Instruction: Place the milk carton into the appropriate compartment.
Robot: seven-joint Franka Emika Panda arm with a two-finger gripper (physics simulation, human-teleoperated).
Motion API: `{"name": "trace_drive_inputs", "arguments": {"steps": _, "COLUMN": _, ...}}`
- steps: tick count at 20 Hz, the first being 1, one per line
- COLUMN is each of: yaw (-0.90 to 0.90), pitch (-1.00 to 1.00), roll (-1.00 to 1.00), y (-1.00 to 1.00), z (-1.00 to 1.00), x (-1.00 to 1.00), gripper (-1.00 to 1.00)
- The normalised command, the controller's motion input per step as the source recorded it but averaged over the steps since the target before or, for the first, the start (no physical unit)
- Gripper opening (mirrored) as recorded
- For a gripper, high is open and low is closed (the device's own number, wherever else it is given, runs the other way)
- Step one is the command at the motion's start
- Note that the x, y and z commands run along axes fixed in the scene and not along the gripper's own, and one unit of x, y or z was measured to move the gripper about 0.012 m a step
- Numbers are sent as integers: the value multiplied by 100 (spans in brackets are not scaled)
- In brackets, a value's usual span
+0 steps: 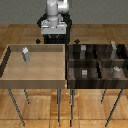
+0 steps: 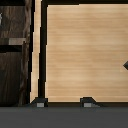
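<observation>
The milk carton (image 1: 25,54) is a small pale grey-white box standing upright in the light wooden bin (image 1: 10,75), near its back corner at the exterior view's left. My gripper (image 1: 53,31) hangs high behind the bins, well apart from the carton. In the wrist view my gripper (image 2: 64,103) is open: both fingertips (image 2: 39,103) show wide apart with nothing between them, over the bin's pale floor (image 2: 85,50). A corner of the carton just shows at the wrist view's right edge.
A dark wooden bin (image 1: 70,70) with dividers stands beside the light one at the exterior view's right, with small grey objects (image 1: 85,73) in several compartments. Part of it shows in the wrist view (image 2: 12,55). Both bins stand on thin legs over a wooden floor.
</observation>
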Motion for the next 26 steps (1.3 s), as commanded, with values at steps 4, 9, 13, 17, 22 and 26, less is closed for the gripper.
{"name": "trace_drive_inputs", "arguments": {"steps": 4, "yaw": 0, "pitch": 0, "roll": 0, "y": 0, "z": 0, "x": 0, "gripper": 100}}
{"name": "trace_drive_inputs", "arguments": {"steps": 9, "yaw": 0, "pitch": 0, "roll": 0, "y": 0, "z": 0, "x": 0, "gripper": 100}}
{"name": "trace_drive_inputs", "arguments": {"steps": 13, "yaw": 0, "pitch": 0, "roll": 0, "y": 0, "z": 0, "x": 0, "gripper": 100}}
{"name": "trace_drive_inputs", "arguments": {"steps": 17, "yaw": 0, "pitch": 0, "roll": 0, "y": -75, "z": 0, "x": 0, "gripper": 100}}
{"name": "trace_drive_inputs", "arguments": {"steps": 22, "yaw": 0, "pitch": 0, "roll": 0, "y": -100, "z": 0, "x": 0, "gripper": 100}}
{"name": "trace_drive_inputs", "arguments": {"steps": 26, "yaw": 0, "pitch": 0, "roll": 0, "y": -100, "z": 0, "x": 0, "gripper": 100}}
